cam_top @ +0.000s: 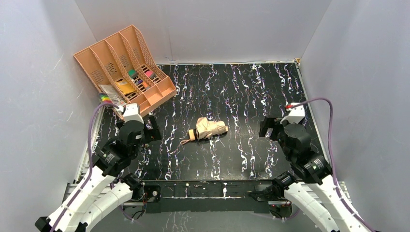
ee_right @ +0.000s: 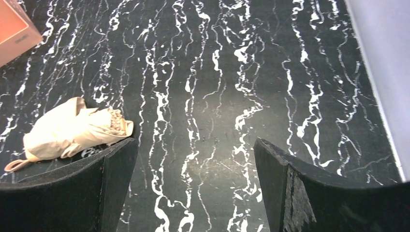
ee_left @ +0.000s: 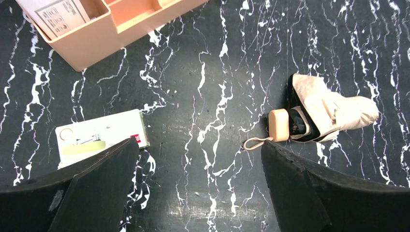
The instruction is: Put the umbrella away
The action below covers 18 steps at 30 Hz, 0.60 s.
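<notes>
A: Count it off for me.

B: One umbrella [cam_top: 208, 129], one peach file tray [cam_top: 96, 72], two arms. The left gripper [cam_top: 150, 129] and the right gripper [cam_top: 268, 128] both stand released, jaws spread wide, nothing between them.

A: Where is the umbrella?

B: It lies collapsed on the black marbled desk [cam_top: 251, 92], between the two grippers. That puts it right of the left one and left of the right one, touching neither. Its tan handle [ee_left: 279, 124] and loop strap [ee_left: 254, 142] point toward the left gripper, and the bunched fabric points toward the right gripper.

A: Edges and room?

B: The file tray sits beyond the left gripper in the far-left corner, close to the wall. The right wall [ee_right: 387, 58] runs close by on the right gripper's outer side. Ahead of the right gripper, and around the umbrella, the desk is bare.

A: Do the wrist cameras add anything?

B: The left wrist view shows one white card [ee_left: 99, 137] flat on the desk by the left gripper's left finger. The arm hides it in the top view. That view also shows a printed sheet [ee_left: 60, 17] in the tray's nearest compartment. The right wrist view shows the umbrella's ruffled end just beyond its left finger, but not the handle. Only the top view shows the coloured items in the tray's slots.
</notes>
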Each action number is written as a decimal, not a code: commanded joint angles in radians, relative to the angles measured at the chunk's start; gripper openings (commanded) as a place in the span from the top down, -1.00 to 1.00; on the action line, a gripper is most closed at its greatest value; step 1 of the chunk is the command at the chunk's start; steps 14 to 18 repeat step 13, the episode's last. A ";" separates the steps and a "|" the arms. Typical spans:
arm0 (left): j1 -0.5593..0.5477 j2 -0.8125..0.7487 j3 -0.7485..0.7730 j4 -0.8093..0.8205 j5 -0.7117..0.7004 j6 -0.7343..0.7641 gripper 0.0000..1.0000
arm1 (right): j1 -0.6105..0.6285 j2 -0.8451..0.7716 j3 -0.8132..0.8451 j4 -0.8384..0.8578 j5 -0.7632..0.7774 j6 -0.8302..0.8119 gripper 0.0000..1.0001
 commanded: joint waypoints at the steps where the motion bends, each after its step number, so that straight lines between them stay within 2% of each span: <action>1: -0.002 -0.053 -0.010 0.002 -0.053 0.032 -0.97 | -0.001 -0.086 -0.053 0.061 0.078 -0.068 -0.97; 18: -0.002 -0.027 -0.017 0.020 -0.029 0.043 -0.97 | -0.001 -0.084 -0.052 0.052 0.081 -0.062 -0.97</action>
